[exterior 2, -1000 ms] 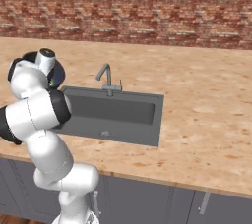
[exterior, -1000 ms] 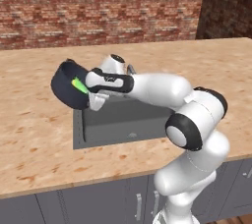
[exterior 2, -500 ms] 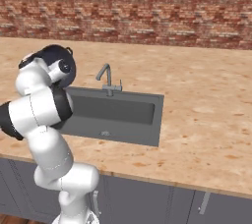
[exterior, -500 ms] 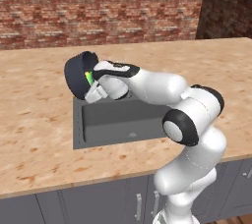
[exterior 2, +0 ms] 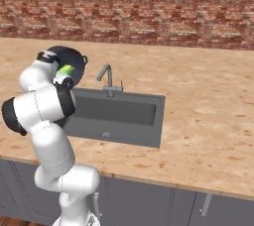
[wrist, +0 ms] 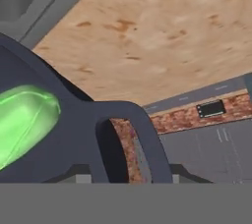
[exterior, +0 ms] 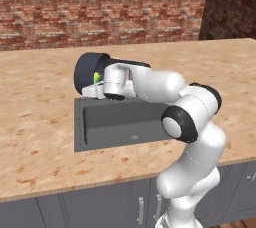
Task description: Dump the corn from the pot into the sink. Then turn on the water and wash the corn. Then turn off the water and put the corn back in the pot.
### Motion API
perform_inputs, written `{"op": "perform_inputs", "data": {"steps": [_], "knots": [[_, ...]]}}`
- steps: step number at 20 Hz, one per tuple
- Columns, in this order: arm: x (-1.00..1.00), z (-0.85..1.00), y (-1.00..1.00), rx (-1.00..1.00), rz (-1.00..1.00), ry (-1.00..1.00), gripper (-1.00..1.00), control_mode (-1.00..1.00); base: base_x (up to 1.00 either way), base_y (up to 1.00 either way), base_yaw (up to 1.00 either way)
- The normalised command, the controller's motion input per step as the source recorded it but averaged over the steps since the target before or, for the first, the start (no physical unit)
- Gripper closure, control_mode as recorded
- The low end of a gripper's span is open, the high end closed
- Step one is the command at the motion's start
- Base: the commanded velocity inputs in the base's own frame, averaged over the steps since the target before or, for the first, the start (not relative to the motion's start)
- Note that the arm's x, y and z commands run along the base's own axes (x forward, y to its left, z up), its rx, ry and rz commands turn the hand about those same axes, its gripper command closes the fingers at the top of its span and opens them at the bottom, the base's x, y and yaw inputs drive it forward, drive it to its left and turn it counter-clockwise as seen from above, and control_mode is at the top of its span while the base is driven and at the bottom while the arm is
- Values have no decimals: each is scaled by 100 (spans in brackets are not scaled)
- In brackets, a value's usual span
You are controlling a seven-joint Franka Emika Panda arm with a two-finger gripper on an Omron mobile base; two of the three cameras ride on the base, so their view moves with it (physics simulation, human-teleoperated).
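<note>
The counter (exterior: 40,117) spans the room, with the sink (exterior: 120,122) recessed at its middle and the faucet (exterior 2: 106,76) on the basin's back edge. The first step is in hand: the pot (exterior: 87,72) is lifted and tipped on its side above the sink's far-left corner, mouth turned toward the basin. The hand (exterior: 102,90) is clamped on a loop handle (wrist: 123,134) at the rim. The corn (wrist: 22,120) lies inside the pot, at nine o'clock in the hand view. Pouring likely calls for more tilt. Nothing blocks the basin; the faucet stands near.
</note>
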Motion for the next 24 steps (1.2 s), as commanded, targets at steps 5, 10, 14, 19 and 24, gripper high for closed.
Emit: {"op": "perform_inputs", "data": {"steps": [5, 10, 14, 19, 24], "knots": [[37, 11, 0, 42, -14, 8, 100, -100, 0, 0, 0], [24, 8, 0, 37, -9, 9, 100, -100, 0, 0, 0], [30, 27, -1, 26, -9, 2, 100, -100, 0, 0, 0], [52, 30, -8, 21, -11, 3, 100, -100, 0, 0, 0], [-11, 49, 4, 10, -3, -1, 100, -100, 0, 0, 0]]}}
